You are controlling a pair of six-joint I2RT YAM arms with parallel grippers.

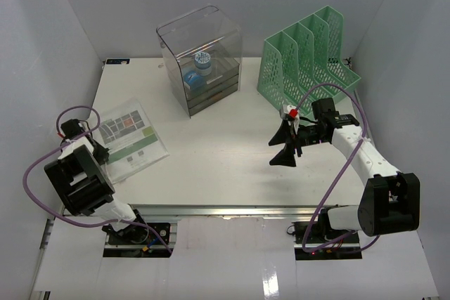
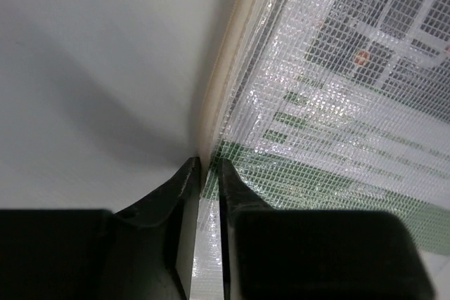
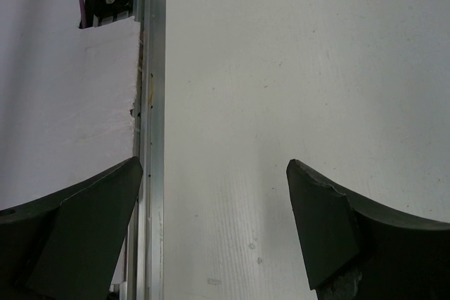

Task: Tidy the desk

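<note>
The desk (image 1: 218,152) is a wide white tabletop with a metal rail (image 3: 151,103) along its front edge. A clear mesh document pouch (image 1: 130,138) with green printed sheets inside lies at its left. My left gripper (image 1: 100,154) is shut on the pouch's near left edge; in the left wrist view the jaws (image 2: 209,163) pinch the pouch's (image 2: 337,103) border strip over the desk (image 2: 91,68). My right gripper (image 1: 283,147) is open and empty, held above the desk's right half. In the right wrist view it (image 3: 214,173) spans bare desk (image 3: 295,68) beside the rail.
A clear smoky plastic drawer box (image 1: 200,57) stands at the back centre with blue and white round items (image 1: 199,68) inside. A green mesh file rack (image 1: 306,57) stands at the back right. White walls enclose the desk on three sides.
</note>
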